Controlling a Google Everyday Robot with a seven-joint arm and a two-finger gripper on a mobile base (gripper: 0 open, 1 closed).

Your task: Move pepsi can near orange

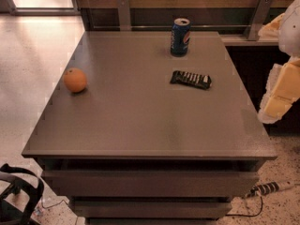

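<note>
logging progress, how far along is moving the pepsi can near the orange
Nothing looks done: the pepsi can stands upright at the back of the table, far from the orange at the left edge. Nothing is in hand: the open gripper shows, right of the table. Left: reach, grasp, carry, set down.

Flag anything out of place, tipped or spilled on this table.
Nothing stands out. The pepsi can stands upright at the back, the snack bar lies flat, and the orange sits near the left edge of the table. No spill shows. The gripper is open, right of the table.
</note>
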